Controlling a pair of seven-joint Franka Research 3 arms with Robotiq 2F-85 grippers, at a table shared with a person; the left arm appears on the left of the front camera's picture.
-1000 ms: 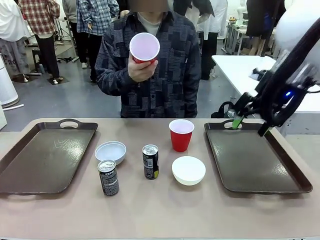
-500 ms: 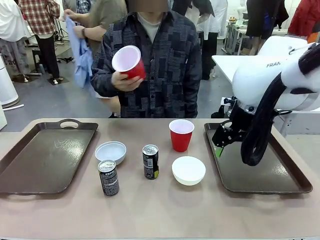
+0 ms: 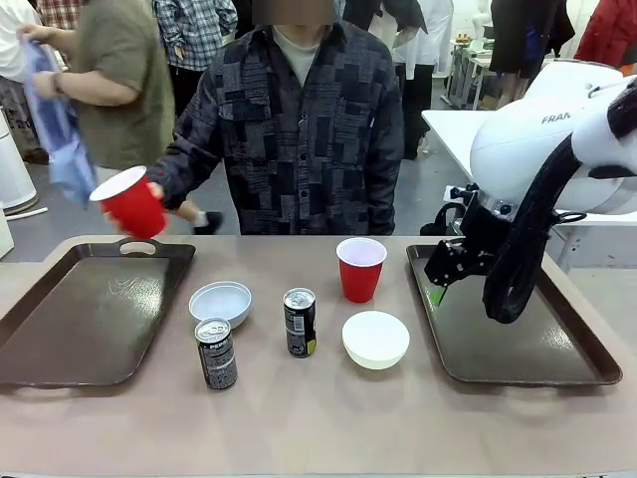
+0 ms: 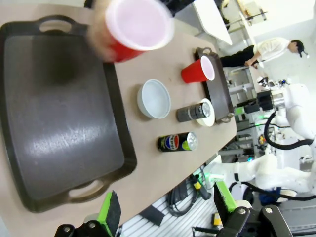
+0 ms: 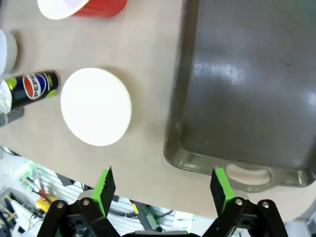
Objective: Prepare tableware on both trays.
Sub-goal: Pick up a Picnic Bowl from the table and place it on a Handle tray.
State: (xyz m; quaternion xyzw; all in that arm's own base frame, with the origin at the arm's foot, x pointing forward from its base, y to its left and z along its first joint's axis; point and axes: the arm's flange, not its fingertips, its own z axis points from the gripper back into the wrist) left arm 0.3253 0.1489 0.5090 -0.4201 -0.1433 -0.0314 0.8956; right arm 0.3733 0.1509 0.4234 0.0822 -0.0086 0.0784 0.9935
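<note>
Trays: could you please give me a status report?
Left tool, right tool open. Left tray, right tray unloaded. Person's hand holds red cup near left tray.

Robotics lab — white robot arm (image 3: 542, 139), white workbench (image 3: 448, 134), standing onlookers (image 3: 119, 90)

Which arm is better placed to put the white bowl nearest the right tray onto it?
Right. The right gripper hangs open over the right tray at its inner rim, with that bowl just beside it. The left gripper, also open, is out by the left tray.
</note>
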